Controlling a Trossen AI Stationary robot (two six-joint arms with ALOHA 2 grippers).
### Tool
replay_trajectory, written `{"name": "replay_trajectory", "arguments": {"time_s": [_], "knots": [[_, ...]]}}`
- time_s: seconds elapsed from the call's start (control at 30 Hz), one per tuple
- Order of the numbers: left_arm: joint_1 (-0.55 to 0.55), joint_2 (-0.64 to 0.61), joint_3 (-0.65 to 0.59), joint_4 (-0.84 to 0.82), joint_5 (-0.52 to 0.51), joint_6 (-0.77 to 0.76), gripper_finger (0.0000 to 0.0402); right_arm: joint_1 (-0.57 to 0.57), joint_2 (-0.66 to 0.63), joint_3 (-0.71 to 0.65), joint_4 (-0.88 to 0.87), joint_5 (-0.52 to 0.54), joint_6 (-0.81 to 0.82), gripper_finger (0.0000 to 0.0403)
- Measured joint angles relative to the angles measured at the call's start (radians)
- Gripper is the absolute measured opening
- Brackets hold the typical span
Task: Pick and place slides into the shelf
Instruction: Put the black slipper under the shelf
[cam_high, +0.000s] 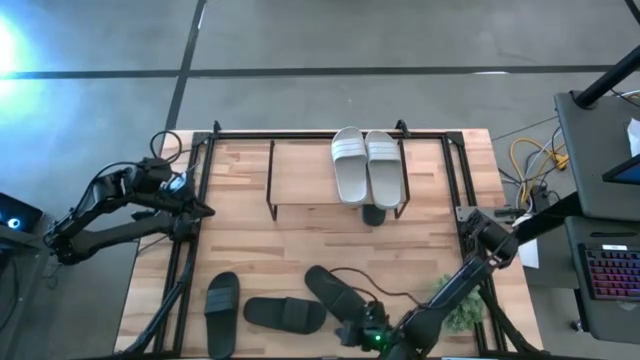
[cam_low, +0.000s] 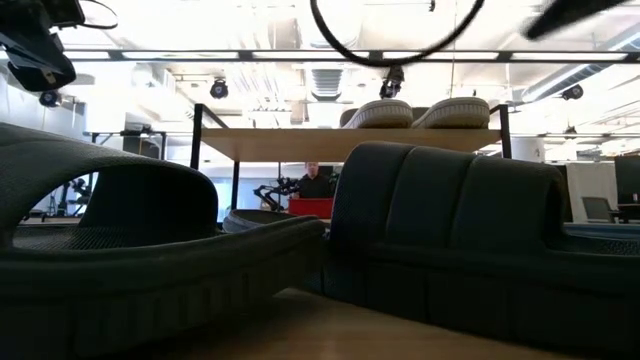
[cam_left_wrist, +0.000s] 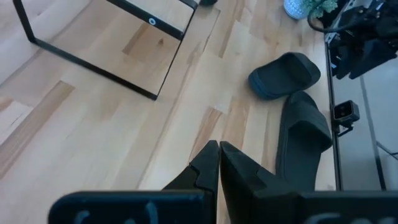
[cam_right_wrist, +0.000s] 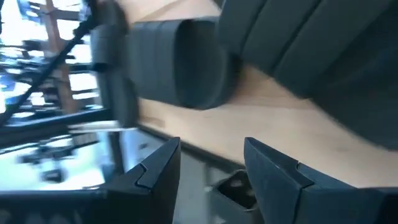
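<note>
At the table's near edge the right gripper (cam_high: 352, 330) sits low with its fingers (cam_right_wrist: 155, 168) spread apart and nothing between them, just beside the nearest of three dark slides (cam_high: 335, 293), (cam_high: 284, 314), (cam_high: 221, 312) lying on the wooden tabletop (cam_high: 240, 240). Farther back, two white slides (cam_high: 348, 165), (cam_high: 384, 167) rest side by side on the shelf (cam_high: 300, 175) plank top, with another dark slide (cam_high: 373, 214) showing under its front edge. The left gripper (cam_left_wrist: 217, 152) waits pinched closed and empty at the table's left side.

I see two white slides (cam_high: 367, 166) side by side atop shelf (cam_high: 300, 170); three black slides (cam_high: 284, 314) on table's near edge.
</note>
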Motion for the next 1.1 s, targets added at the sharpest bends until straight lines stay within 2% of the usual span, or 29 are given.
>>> {"name": "replay_trajectory", "arguments": {"time_s": [0.23, 0.3, 0.6, 0.9, 1.1], "knots": [[0.000, -0.019, 0.000, 0.004, 0.000, 0.001, 0.0000, -0.002, 0.003, 0.121, -0.376, -0.052, -0.003, 0.0169], [0.000, -0.023, 0.000, 0.004, 0.000, 0.001, 0.0000, -0.006, 0.001, 0.129, -0.422, -0.053, -0.004, 0.0169], [0.000, -0.042, 0.006, 0.006, -0.001, -0.001, 0.0000, -0.020, 0.005, 0.073, -0.416, -0.108, -0.013, 0.0169], [0.000, -0.046, 0.006, 0.006, 0.000, -0.002, 0.0000, -0.028, 0.006, 0.043, -0.422, -0.100, -0.014, 0.0169], [0.000, -0.046, 0.005, 0.006, -0.001, -0.004, 0.0000, -0.041, 0.006, -0.013, -0.331, -0.096, -0.013, 0.0169]]}}
